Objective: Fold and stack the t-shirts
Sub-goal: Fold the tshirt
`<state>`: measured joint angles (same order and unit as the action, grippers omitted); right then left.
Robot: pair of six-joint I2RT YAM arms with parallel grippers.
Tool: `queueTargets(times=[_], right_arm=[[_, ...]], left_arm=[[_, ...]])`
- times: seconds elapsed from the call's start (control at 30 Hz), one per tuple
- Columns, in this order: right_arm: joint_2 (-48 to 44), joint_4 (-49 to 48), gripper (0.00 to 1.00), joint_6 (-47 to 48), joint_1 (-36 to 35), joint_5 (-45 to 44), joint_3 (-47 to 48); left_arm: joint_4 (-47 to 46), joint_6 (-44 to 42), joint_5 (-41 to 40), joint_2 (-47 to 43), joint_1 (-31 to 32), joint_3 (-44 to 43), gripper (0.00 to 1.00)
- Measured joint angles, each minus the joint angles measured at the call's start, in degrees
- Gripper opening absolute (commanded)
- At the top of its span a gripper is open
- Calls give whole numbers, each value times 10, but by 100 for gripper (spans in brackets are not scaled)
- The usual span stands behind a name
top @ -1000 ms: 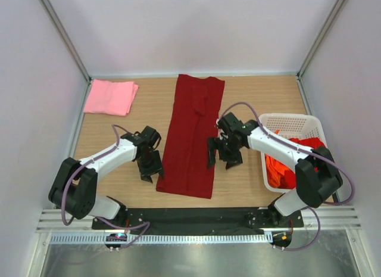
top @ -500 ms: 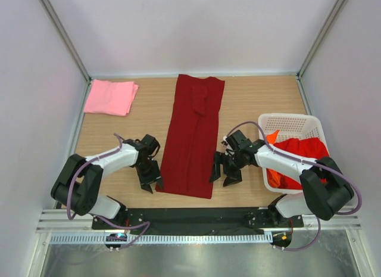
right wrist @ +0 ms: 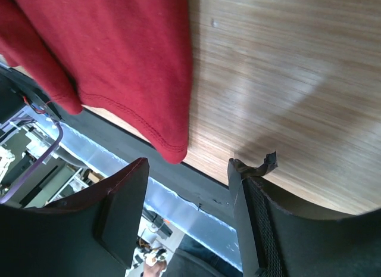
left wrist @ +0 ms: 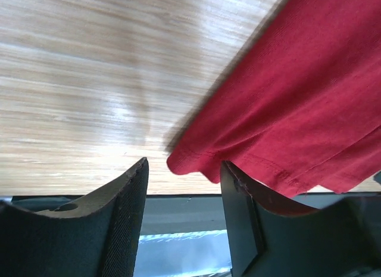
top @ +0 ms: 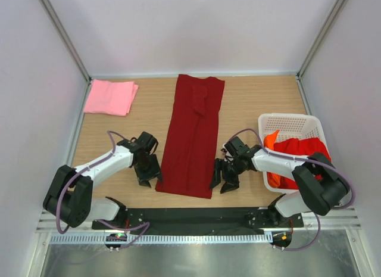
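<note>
A dark red t-shirt (top: 193, 137) lies folded into a long strip down the middle of the table. My left gripper (top: 150, 179) is low at its near left corner and stands open. In the left wrist view that corner (left wrist: 184, 164) sits right at the tips of the left gripper (left wrist: 184, 165), ungripped. My right gripper (top: 221, 184) is open at the near right corner. Its wrist view shows the hem corner (right wrist: 175, 153) just ahead of the right gripper (right wrist: 187, 165). A folded light pink t-shirt (top: 110, 97) lies far left.
A white slotted basket (top: 286, 117) at the right holds a bright red t-shirt (top: 305, 149) and an orange one (top: 272, 140). The black base rail (top: 190, 216) runs just on my side of the shirt's near hem. White walls enclose the wooden table (top: 256, 98).
The right arm slid down along the shirt's side toward me, reaching its near corner. The right gripper's jaws narrowed but remain apart. The shirt has not moved.
</note>
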<state>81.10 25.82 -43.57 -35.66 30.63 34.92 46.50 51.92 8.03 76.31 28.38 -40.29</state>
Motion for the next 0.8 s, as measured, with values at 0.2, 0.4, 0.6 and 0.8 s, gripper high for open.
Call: queueTargets(times=[0.2, 0.4, 0.6, 0.8], right_arm=[[15, -23, 61, -26, -5, 7, -10], [31, -67, 59, -66, -7, 31, -21], [53, -91, 55, -84, -10, 51, -21], [64, -93, 32, -91, -12, 42, -20]], left_arm=[[-31, 7, 14, 29, 0, 9, 51], [-38, 17, 32, 50, -1, 15, 47], [-34, 17, 52, 75, -1, 5, 36], [-35, 17, 64, 87, 0, 3, 8]])
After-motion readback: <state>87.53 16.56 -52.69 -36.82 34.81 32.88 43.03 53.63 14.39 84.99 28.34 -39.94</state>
